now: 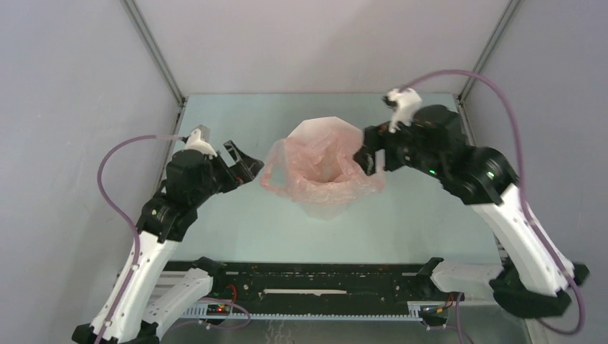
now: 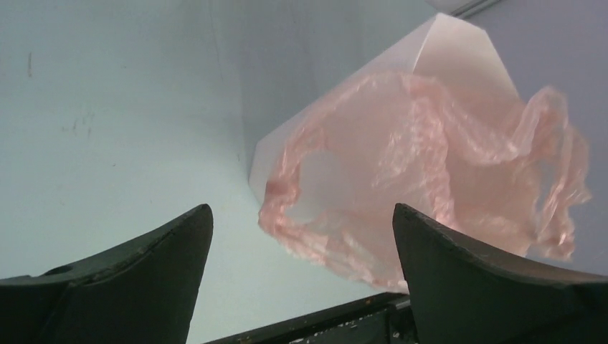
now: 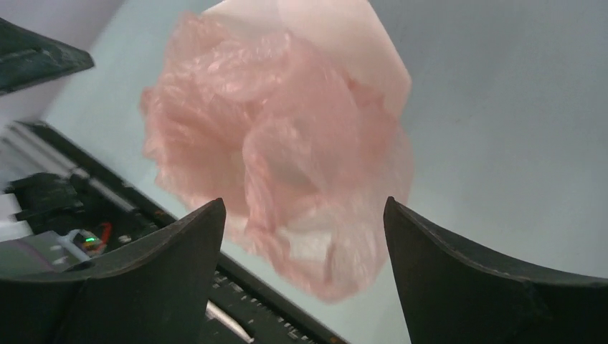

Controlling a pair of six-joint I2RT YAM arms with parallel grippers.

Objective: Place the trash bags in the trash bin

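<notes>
Top external view: the trash bin [image 1: 326, 129] stands mid-way across the table [image 1: 236, 222], with the trash bag [image 1: 287, 179] draped over its rim. The left hand [image 1: 246, 163] is just left of the bag and the right hand [image 1: 371, 159] is at its right edge. Both are spread wide, gripping nothing.

Soft, even light fills the overhead view. The pale worktop [image 1: 236, 222] is brightest around the trash bin [image 1: 319, 130], and shadows there are faint. In the left wrist view a broad grey shadow lies on the worktop beside the bin's left edge, and the trash bag [image 2: 430, 172] film looks fairly crisp. The right wrist view shows that film smeared and soft. In both wrist views the jaws in front of the bin are near-black shapes with little detail.
</notes>
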